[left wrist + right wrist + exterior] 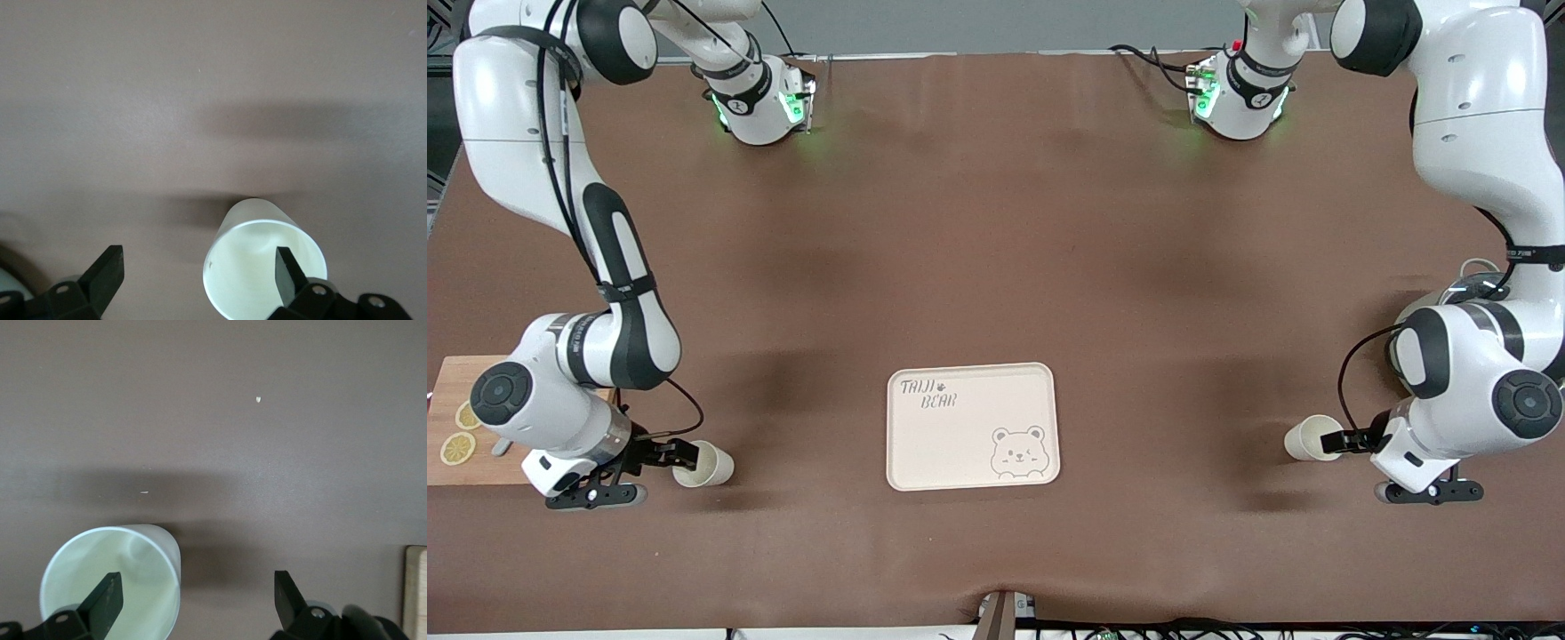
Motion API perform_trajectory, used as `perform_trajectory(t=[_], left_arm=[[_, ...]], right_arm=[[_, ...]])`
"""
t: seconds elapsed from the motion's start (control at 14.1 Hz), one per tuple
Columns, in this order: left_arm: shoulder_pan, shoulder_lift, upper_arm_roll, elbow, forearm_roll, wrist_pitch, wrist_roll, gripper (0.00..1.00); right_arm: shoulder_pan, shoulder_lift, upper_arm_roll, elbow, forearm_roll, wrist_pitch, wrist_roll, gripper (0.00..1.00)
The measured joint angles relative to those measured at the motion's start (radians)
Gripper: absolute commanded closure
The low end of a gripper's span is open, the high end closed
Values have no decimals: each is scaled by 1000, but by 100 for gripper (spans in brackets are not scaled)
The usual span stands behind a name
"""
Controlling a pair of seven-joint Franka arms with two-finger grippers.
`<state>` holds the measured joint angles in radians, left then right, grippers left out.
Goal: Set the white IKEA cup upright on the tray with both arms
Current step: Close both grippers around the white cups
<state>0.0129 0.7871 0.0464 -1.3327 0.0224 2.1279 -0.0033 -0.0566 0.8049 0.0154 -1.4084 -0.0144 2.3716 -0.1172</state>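
Observation:
Two white cups stand upright on the brown table. One cup (1312,437) is toward the left arm's end, its mouth below my left gripper (1336,440). In the left wrist view this gripper (199,273) is open, with one finger (287,275) at the cup's (263,267) mouth and the other outside it. The other cup (704,464) stands toward the right arm's end. My right gripper (683,455) is open there (197,600), with one finger (107,603) at that cup's (113,577) mouth. The cream tray (960,444) with the bear drawing lies midway between the two cups and holds nothing.
A wooden cutting board (449,418) with lemon slices lies at the right arm's end, beside the right wrist; its edge also shows in the right wrist view (415,587). Both arm bases stand along the edge farthest from the camera.

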Motion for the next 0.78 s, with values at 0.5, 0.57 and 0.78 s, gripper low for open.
perform_trajectory(t=[0.5, 0.57, 0.78], left_arm=[[1, 36, 0, -10, -10, 3, -3, 39], [1, 36, 0, -11, -10, 4, -3, 51], [1, 35, -1, -12, -10, 4, -3, 83]], right_arm=[[0, 19, 0, 1, 0, 18, 0, 0], [0, 20, 0, 1, 0, 18, 0, 0], [3, 22, 1, 1, 0, 18, 0, 39]])
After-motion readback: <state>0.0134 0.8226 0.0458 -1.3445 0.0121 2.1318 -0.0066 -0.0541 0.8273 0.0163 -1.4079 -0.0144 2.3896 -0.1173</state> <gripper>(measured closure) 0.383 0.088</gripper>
